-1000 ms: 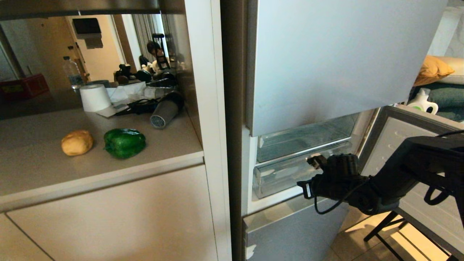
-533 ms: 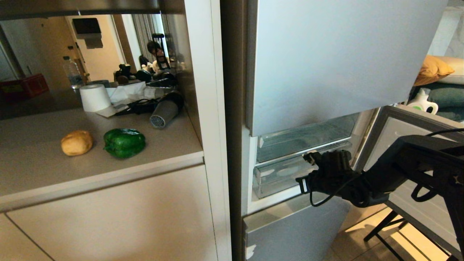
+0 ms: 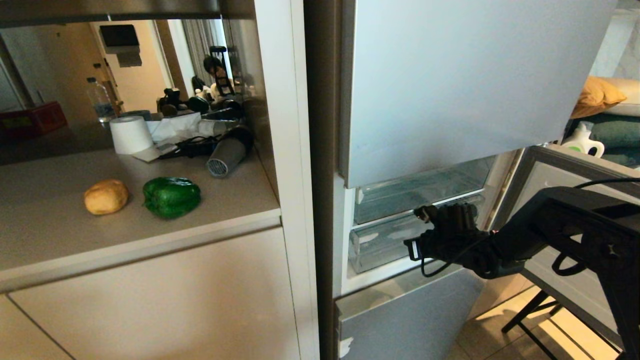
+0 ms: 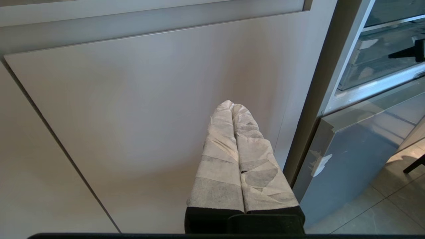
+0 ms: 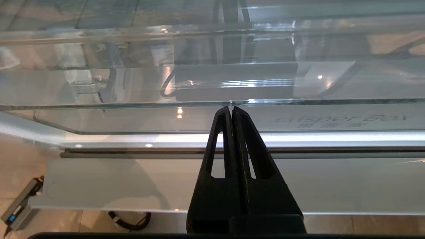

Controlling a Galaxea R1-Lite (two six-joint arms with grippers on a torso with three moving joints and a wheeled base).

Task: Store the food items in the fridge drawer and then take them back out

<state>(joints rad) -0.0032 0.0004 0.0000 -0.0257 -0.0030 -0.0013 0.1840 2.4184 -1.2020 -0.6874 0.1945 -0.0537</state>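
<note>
A dark green bell pepper (image 3: 171, 197) and a tan potato (image 3: 106, 196) lie side by side on the beige counter (image 3: 60, 235), left of the fridge. The clear fridge drawer (image 3: 385, 240) sits pushed in under a glass shelf, behind the open lower door. My right gripper (image 3: 422, 214) is shut and holds nothing. Its black tips (image 5: 231, 108) are at the lower part of the drawer front (image 5: 132, 116). Low down, my left gripper (image 4: 231, 104) is parked, its white-taped fingers (image 4: 219, 149) shut and pointing at a beige cabinet door (image 4: 116, 116).
The lower fridge door (image 3: 565, 200) stands open to the right, with my right arm in front of it. The closed upper fridge door (image 3: 450, 90) hangs above. A paper roll (image 3: 131, 134) and a hair dryer (image 3: 227, 152) crowd the counter's back; a water bottle (image 3: 101, 100) and a red box (image 3: 32, 119) show in the mirror behind it.
My right gripper has moved a little left, in front of the drawer. The drawer, pepper and potato have not moved.
</note>
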